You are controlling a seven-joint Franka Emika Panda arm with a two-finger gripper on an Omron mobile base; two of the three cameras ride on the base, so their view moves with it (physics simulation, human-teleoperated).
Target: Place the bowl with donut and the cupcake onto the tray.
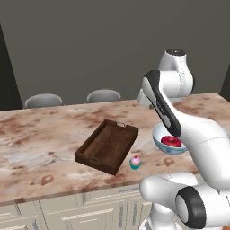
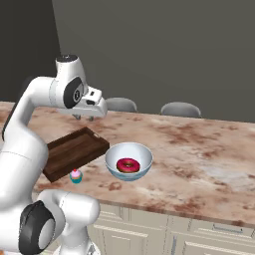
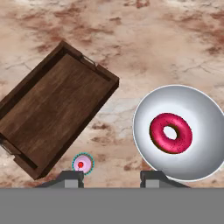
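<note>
Closest to the table's near edge is the cupcake (image 3: pixel 82 163), just off the empty tray (image 3: pixel 52 109); right of it, the bowl (image 3: pixel 192 109) with donut (image 3: pixel 170 133). Pincer (image 3: pixel 111 177) hangs apart, holding nothing. Risk imo: a rim grab tips the bowl and the donut rolls.

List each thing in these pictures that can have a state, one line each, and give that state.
tray: on the counter, nothing in it
bowl: upright on the counter beside the tray, holding the donut
donut: lying flat in the bowl
cupcake: upright on the counter, just off the tray's edge
gripper: above the counter, fingers apart, holding nothing
</note>
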